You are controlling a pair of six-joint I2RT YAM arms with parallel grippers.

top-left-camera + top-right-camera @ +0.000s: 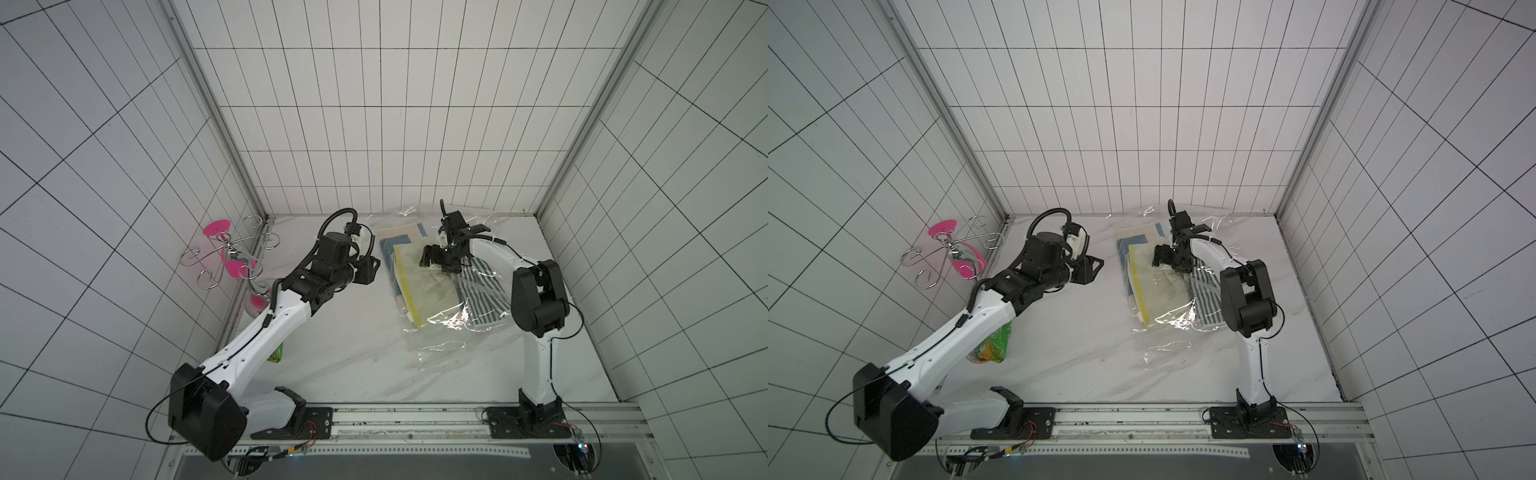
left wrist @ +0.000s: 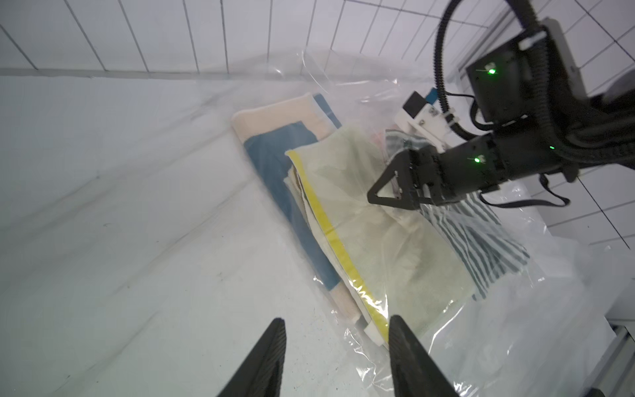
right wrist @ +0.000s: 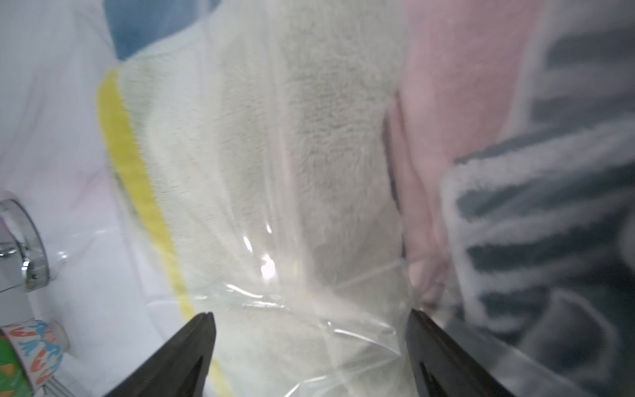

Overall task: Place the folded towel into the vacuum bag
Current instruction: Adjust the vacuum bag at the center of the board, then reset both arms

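Two grippers, both released, you hold nothing. Left gripper (image 2: 336,319) hangs just beside vacuum bag (image 1: 449,351), jaws apart. Right gripper (image 3: 311,312) spread wide over bag. Folded towel (image 1: 428,289), pale, yellow-edged, lies under bag film, atop blue towel (image 1: 401,244), beside striped towel (image 1: 482,296).

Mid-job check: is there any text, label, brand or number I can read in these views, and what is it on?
No legible text in any view.
green packet: coloured print in a top view, any lettering too small and blurred to read.
vacuum bag: clear plastic, no print or label visible.
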